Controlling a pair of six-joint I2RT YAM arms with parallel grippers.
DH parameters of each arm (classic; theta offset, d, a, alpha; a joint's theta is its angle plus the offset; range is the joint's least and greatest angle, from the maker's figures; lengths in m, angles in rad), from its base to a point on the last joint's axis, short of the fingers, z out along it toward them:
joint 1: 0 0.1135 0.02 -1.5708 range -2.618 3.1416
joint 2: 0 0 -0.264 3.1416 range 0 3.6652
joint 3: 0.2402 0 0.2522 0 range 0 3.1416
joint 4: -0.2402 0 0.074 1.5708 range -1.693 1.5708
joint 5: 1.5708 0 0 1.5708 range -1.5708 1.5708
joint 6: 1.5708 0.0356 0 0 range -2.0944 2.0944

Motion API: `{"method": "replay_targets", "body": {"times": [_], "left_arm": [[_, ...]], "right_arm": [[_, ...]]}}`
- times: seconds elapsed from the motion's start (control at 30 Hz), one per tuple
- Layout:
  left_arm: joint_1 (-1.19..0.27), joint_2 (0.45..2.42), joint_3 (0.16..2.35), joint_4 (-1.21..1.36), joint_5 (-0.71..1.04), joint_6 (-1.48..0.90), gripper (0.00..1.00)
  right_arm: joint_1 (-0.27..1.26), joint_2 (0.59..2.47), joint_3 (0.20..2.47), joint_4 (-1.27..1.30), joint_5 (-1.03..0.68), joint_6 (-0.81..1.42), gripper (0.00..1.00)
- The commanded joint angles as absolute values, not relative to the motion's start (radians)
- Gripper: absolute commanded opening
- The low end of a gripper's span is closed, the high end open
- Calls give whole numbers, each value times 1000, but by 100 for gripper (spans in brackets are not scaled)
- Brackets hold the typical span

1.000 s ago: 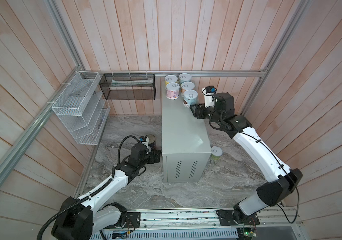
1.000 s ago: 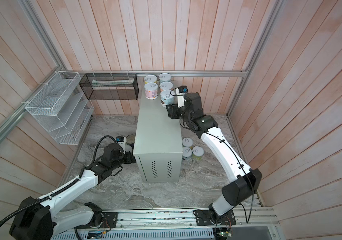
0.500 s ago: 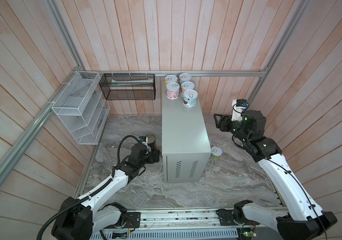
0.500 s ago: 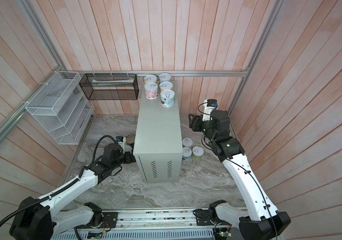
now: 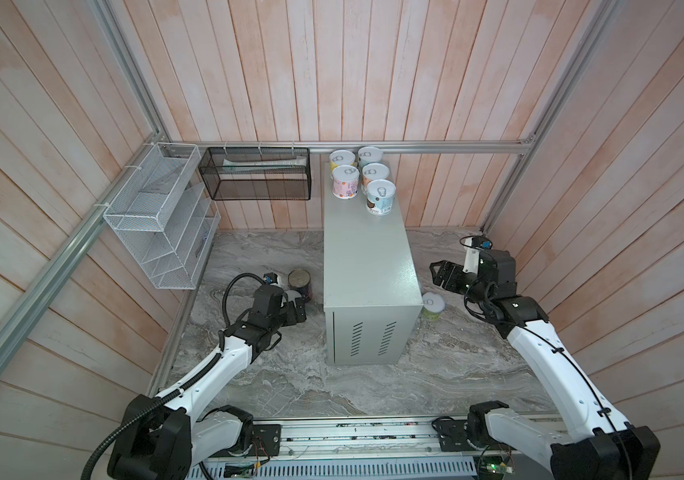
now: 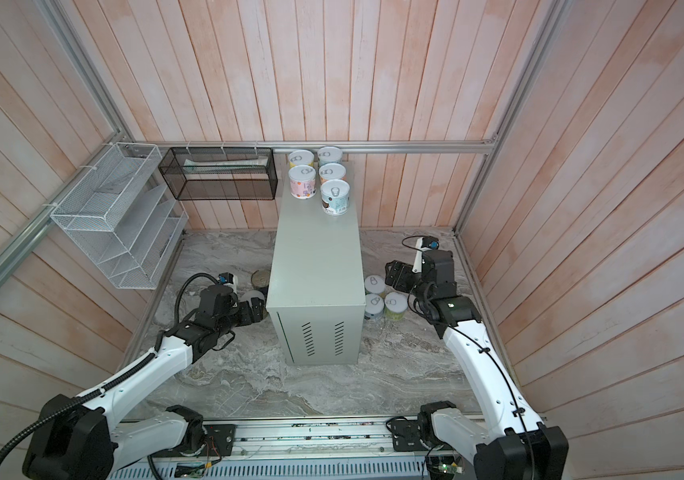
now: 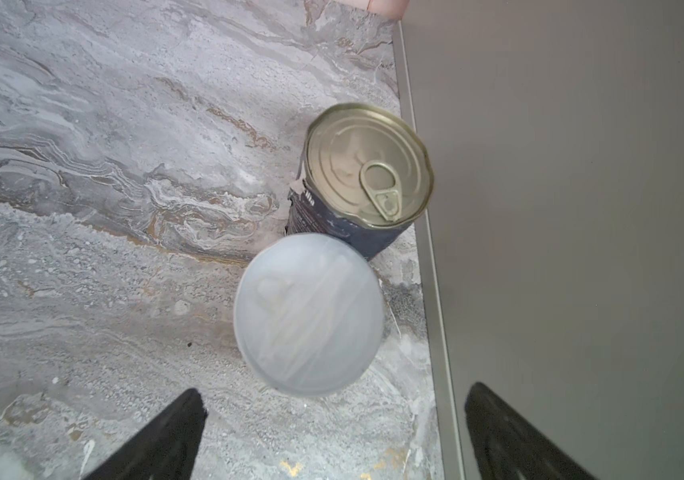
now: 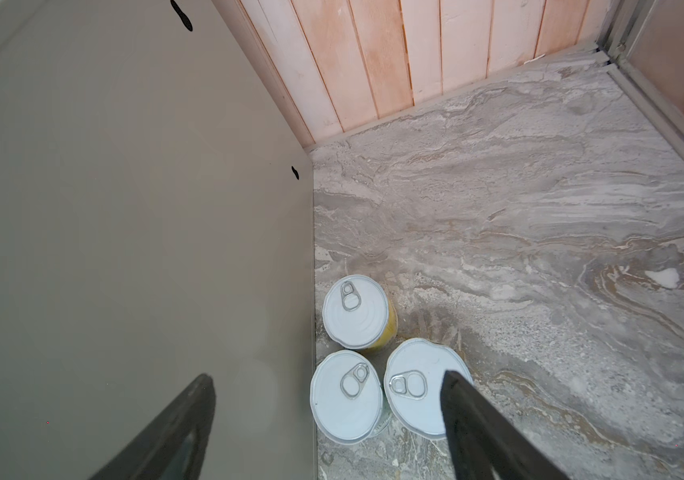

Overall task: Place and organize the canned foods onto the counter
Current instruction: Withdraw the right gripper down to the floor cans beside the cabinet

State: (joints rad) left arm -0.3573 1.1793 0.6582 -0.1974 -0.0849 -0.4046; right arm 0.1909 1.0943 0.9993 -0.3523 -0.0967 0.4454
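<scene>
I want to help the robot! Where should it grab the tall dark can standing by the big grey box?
Probably from above, pinching its round side just under the rim. The dark can stands upright, with the box close on one side and a small can close on another, so low down there is little room for fingers. The left gripper hangs open nearby.

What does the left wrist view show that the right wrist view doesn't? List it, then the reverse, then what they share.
Only the left wrist view: the tall dark-blue tin, upright by the counter, and a small white-lidded tin next to it.
Only the right wrist view: three small pull-tab tins clustered at the counter's foot, one with a yellow label.
Both: the counter's grey-green side and the marble surface.
</scene>
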Motion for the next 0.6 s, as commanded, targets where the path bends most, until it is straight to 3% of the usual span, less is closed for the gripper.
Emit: {"method": "replay_targets", "body": {"times": [0.0, 0.57], "left_arm": [[-354, 1206, 681, -185, -74, -400, 100], [-352, 1275, 634, -96, -108, -396, 100]], "right_arm": [[187, 1100, 995, -307, -129, 462, 85], [187, 1114, 1002, -279, -157, 471, 85]]}}
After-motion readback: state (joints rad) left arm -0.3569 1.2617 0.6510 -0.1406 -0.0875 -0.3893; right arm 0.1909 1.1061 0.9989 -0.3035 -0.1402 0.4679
